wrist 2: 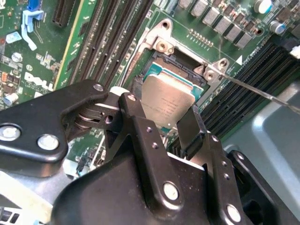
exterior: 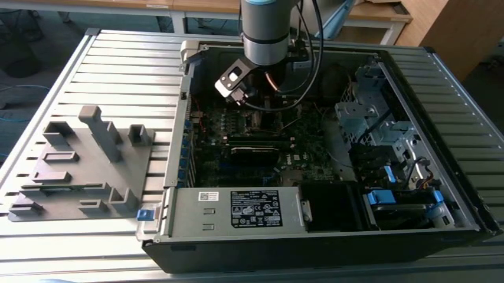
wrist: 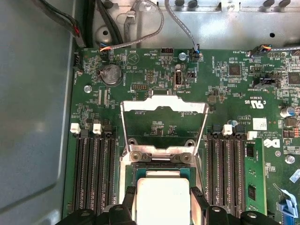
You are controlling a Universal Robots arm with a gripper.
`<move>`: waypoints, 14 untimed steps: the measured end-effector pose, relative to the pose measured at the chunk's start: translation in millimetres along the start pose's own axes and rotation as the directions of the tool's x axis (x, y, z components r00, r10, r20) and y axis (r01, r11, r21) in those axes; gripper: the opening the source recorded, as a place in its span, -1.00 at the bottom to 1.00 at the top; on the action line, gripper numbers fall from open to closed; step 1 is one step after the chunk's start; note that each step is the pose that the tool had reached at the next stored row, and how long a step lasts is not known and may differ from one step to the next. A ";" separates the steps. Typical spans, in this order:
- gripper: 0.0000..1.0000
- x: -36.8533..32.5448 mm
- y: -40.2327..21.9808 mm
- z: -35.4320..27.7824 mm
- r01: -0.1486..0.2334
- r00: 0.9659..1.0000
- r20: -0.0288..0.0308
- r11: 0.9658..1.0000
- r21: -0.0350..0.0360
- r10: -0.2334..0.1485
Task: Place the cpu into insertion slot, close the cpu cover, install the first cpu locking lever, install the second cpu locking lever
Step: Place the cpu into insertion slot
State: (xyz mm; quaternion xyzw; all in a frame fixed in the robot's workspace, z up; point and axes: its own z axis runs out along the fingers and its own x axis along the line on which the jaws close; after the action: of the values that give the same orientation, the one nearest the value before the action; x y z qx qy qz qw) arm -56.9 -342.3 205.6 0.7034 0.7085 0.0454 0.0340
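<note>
In both wrist views the cpu [wrist 2: 166, 98] [wrist: 161, 199], a flat square chip with a silver-grey top, sits between my gripper's [wrist 2: 161, 125] [wrist: 162, 200] black fingers [wrist 2: 137, 119], which are shut on its two sides. It hangs right over the insertion slot [wrist 2: 174, 63] [wrist: 161, 165], whose black inside shows past the chip's far edge; I cannot tell whether the chip rests in it. The cpu cover [wrist: 164, 108], a silvery frame with a big window, stands flipped open behind the slot. A thin metal lever [wrist 2: 255, 90] sticks out beside the slot. In the exterior view the gripper [exterior: 236, 88] is low over the motherboard.
Long black memory slots [wrist: 93, 173] [wrist: 225, 168] flank the socket on both sides. The open computer case [exterior: 441, 230] holds a labelled power supply box [exterior: 236, 209] at the front and drive cages [exterior: 370, 118] on the exterior view's right. A grey fixture tray [exterior: 79, 165] lies outside on the exterior view's left.
</note>
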 end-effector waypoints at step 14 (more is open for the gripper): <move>0.08 -0.2 -0.8 5.3 -0.019 1.000 0.003 1.000 0.000 0.019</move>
State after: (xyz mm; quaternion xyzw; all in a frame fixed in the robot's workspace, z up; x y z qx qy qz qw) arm -57.1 -342.4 200.2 0.7102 0.7017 0.0448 0.0345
